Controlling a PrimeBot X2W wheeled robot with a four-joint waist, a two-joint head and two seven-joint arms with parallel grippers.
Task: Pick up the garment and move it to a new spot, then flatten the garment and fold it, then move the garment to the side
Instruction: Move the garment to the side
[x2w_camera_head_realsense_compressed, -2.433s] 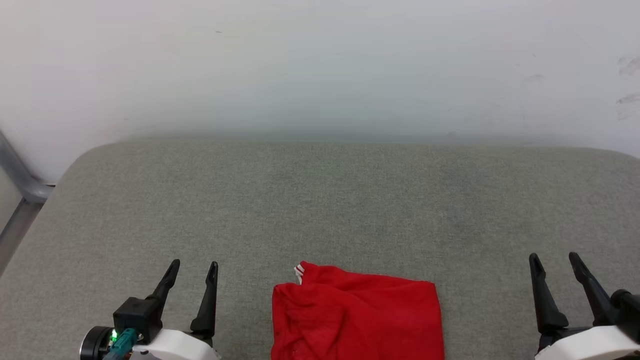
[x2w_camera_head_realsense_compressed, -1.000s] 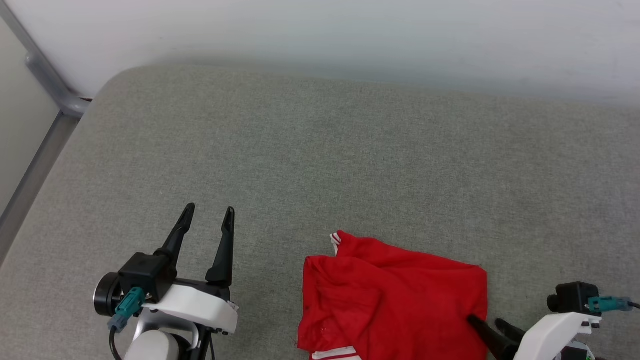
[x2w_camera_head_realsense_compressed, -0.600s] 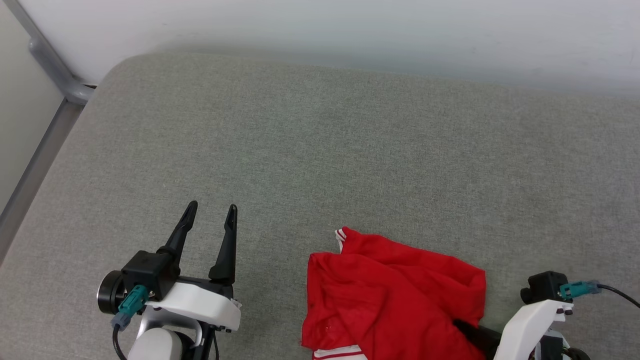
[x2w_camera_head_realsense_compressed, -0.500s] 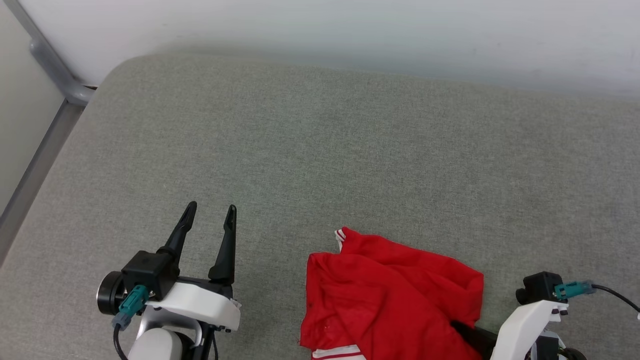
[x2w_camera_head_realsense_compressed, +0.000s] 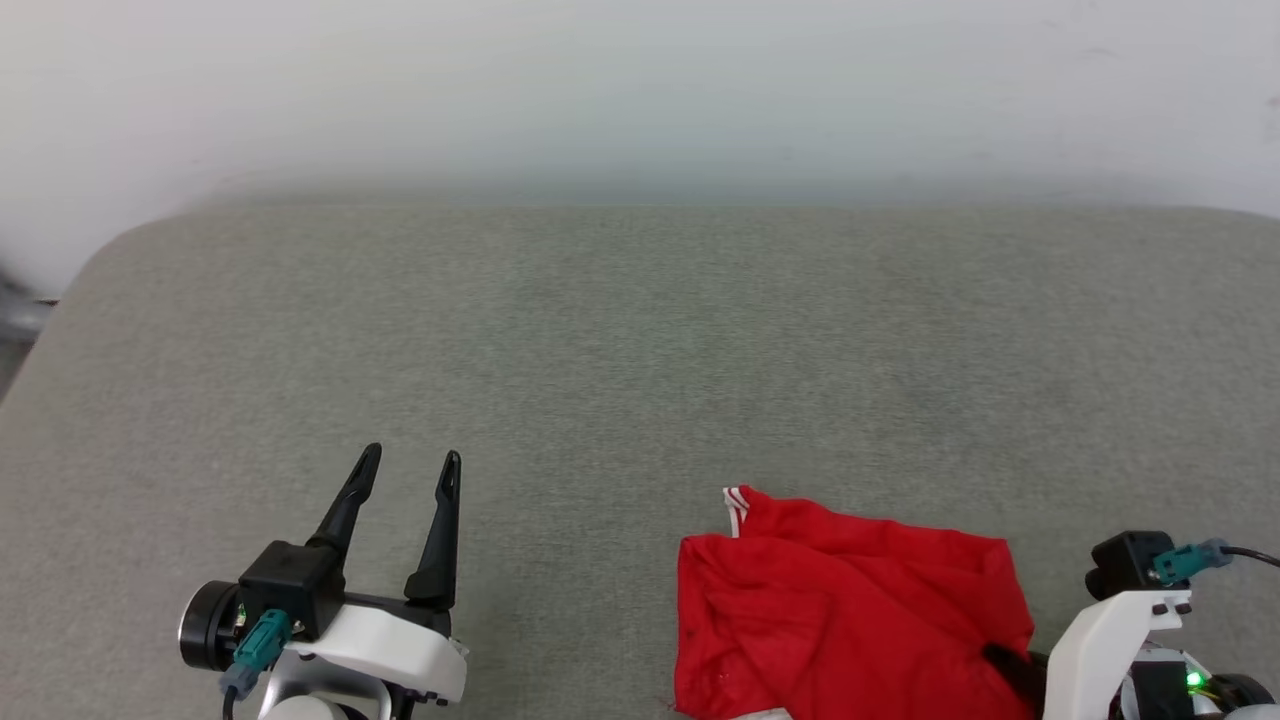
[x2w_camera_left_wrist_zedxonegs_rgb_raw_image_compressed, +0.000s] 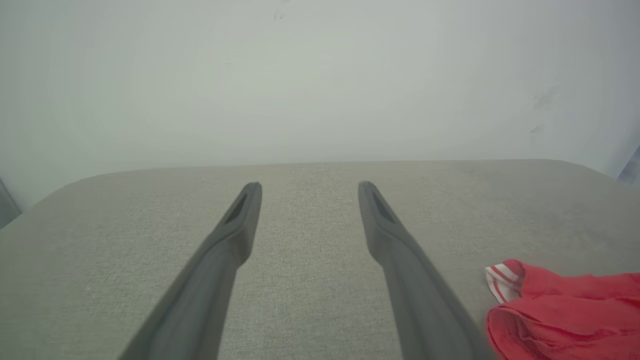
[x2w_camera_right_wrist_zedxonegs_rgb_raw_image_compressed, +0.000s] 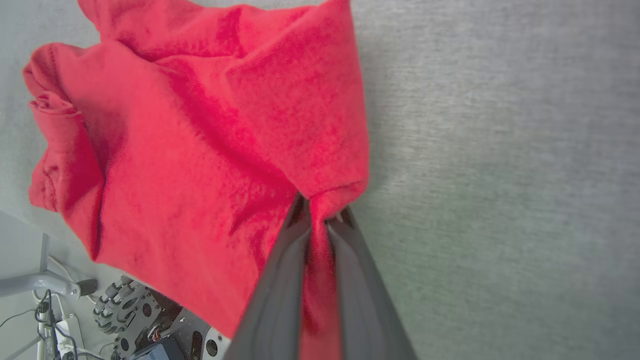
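Observation:
The garment (x2w_camera_head_realsense_compressed: 850, 610) is a folded red shirt lying at the near right of the grey cushioned surface (x2w_camera_head_realsense_compressed: 640, 360), with a bit of red-and-white striped trim poking out at its far left corner. Its chest lettering is hidden. My right gripper (x2w_camera_right_wrist_zedxonegs_rgb_raw_image_compressed: 320, 215) is shut on the garment's right edge (x2w_camera_right_wrist_zedxonegs_rgb_raw_image_compressed: 330, 190), pinching a fold of red cloth between its fingers (x2w_camera_head_realsense_compressed: 1010, 665). My left gripper (x2w_camera_head_realsense_compressed: 405, 465) hovers open over bare surface to the left of the garment (x2w_camera_left_wrist_zedxonegs_rgb_raw_image_compressed: 565, 310), its fingers (x2w_camera_left_wrist_zedxonegs_rgb_raw_image_compressed: 240, 220) holding nothing.
A pale wall (x2w_camera_head_realsense_compressed: 640, 90) rises behind the surface's far edge. The surface's rounded far-left corner (x2w_camera_head_realsense_compressed: 90, 270) drops off beside it. Past the near edge, the right wrist view shows the robot's wheeled base (x2w_camera_right_wrist_zedxonegs_rgb_raw_image_compressed: 135, 315) and a cable on the floor.
The right gripper swung in from the right and shut on the garment's right edge, bunching it. The head camera has turned, shifting the whole picture. The left gripper stays open.

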